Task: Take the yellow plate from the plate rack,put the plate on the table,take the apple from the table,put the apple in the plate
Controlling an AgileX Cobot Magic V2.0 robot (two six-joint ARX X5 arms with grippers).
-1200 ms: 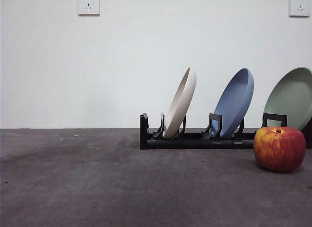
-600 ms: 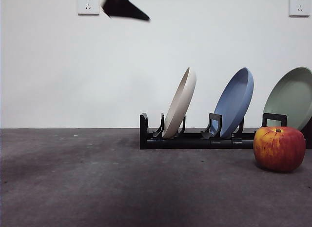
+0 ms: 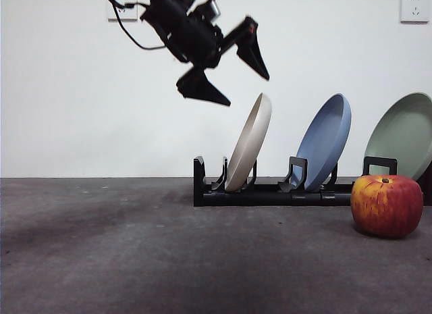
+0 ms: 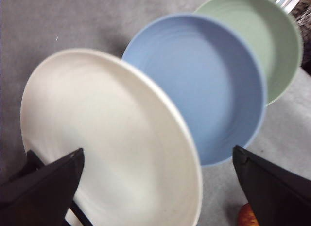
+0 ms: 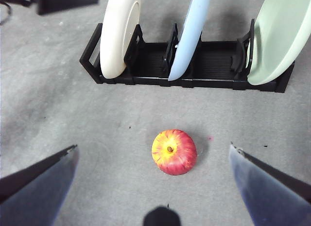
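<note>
The yellow plate stands on edge, leaning right, in the end slot of the black plate rack. It also shows in the left wrist view and the right wrist view. My left gripper is open and hangs in the air just above and left of the plate's top rim, not touching it; in its own view the plate's rim lies between the jaws. The apple sits on the table in front of the rack's right end. My right gripper is open, high above the apple.
A blue plate stands in the rack's middle slot and a pale green plate in the slot beside it. A white wall with two sockets stands behind. Bare table lies left of and in front of the rack.
The left gripper has come into the front view from the top and moved down and right, from near the wall socket to just above the yellow plate's rim. Plates and apple have not moved.
</note>
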